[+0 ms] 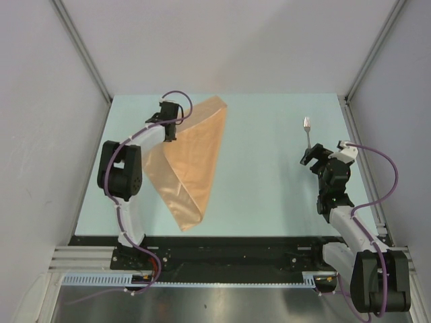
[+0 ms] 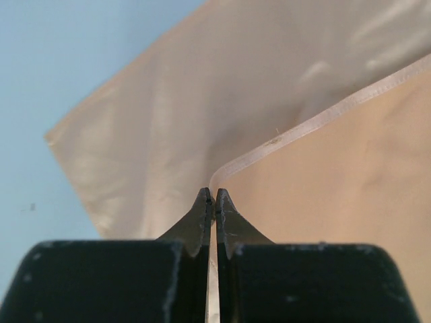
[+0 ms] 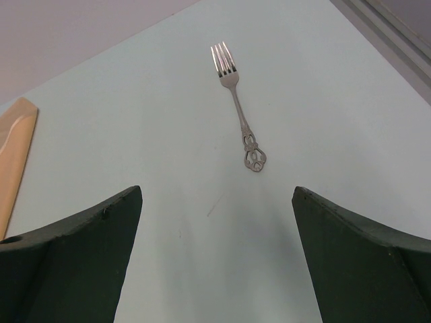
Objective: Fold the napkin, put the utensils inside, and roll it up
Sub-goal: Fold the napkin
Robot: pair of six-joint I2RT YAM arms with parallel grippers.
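Observation:
The peach-tan napkin (image 1: 194,158) lies on the left half of the table, one part raised and folding over the rest. My left gripper (image 1: 170,136) is shut on its hemmed edge; in the left wrist view the jaws (image 2: 214,202) pinch the hem, and the cloth (image 2: 222,94) spreads out beyond them. The utensils are a single silver fork (image 1: 307,130) lying flat at the far right, tines pointing away. My right gripper (image 1: 311,156) hovers just short of the fork's handle, open and empty. In the right wrist view the fork (image 3: 238,108) lies ahead of the wide-apart jaws (image 3: 217,192).
The pale blue tabletop (image 1: 269,188) is bordered by grey walls and metal rails (image 1: 360,134) on the left and right. A black strip and the arm bases run along the near edge. A tip of the napkin (image 3: 17,155) shows at the left of the right wrist view.

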